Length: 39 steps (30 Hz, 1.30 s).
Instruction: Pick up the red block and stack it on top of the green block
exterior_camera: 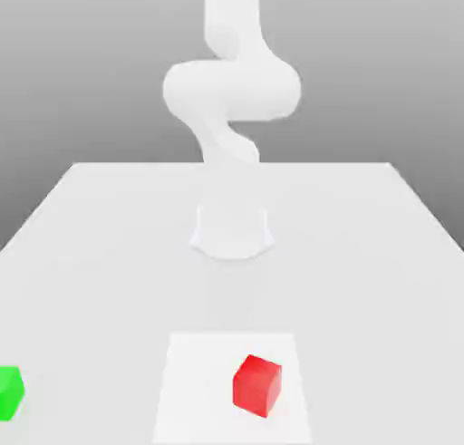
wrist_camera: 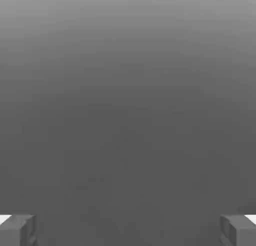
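Gripper (wrist_camera: 128,231) of mine stands wide open, its two grey fingertips (wrist_camera: 232,231) far apart at opposite sides of the hand view; nothing sits between them and I have hold of nothing. Behind them lies a smooth grey expanse, paler at one side and darkening across; I cannot tell what surface it is.

My arm (exterior_camera: 231,90) is white and smooth; in the exterior view it climbs from its base (exterior_camera: 232,235), bends through thick rounded joints, bulges to both sides and runs on up past the top edge. The base stands near the middle of the table (exterior_camera: 109,280), a pale, almost white top that narrows away from the camera; its outline melts into mine where white meets white.

Nearer the camera, a brighter white square (exterior_camera: 195,371) lies on the tabletop; the red block (exterior_camera: 256,385) rests on it, toward the exterior view's right side of that square, its faces turned askew to the square's edges. The green block (exterior_camera: 10,393) is on the table at the exterior view's left edge, partly cut off, well apart from the red one; around the table the room's backdrop (exterior_camera: 82,72) is plain grey, deepening lower down.
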Available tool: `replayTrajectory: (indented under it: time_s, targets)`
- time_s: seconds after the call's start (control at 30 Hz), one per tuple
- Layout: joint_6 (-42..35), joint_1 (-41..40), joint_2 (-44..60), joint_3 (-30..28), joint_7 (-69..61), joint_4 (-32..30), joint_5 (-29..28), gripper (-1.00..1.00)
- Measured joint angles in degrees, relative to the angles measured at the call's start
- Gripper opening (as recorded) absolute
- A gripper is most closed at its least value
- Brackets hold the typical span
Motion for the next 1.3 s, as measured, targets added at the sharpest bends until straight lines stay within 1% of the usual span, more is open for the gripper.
replayTrajectory:
  time_s: [0.3,0.5,0.63,0.73,0.9,0.93,1.17,1.3]
  targets:
    - [9.00,-4.43,19.10,5.75,13.16,-6.67,-2.50,0.00]
    - [14.87,-5.86,31.60,7.95,21.75,-11.03,-4.10,0.00]
    - [18.84,-5.59,39.83,8.36,26.75,-13.96,-4.16,0.00]
    - [21.95,-5.03,45.86,8.48,29.54,-16.00,-3.13,0.00]
    - [30.01,-2.83,56.15,5.58,33.18,-15.23,-6.60,0.00]
    - [31.58,-2.13,58.04,4.72,33.75,-14.95,-7.36,-1.00]
    - [31.97,-2.07,58.43,4.62,33.98,-14.90,-7.62,-1.00]
    - [26.22,-3.49,51.51,6.78,31.42,-15.99,-4.17,-1.00]
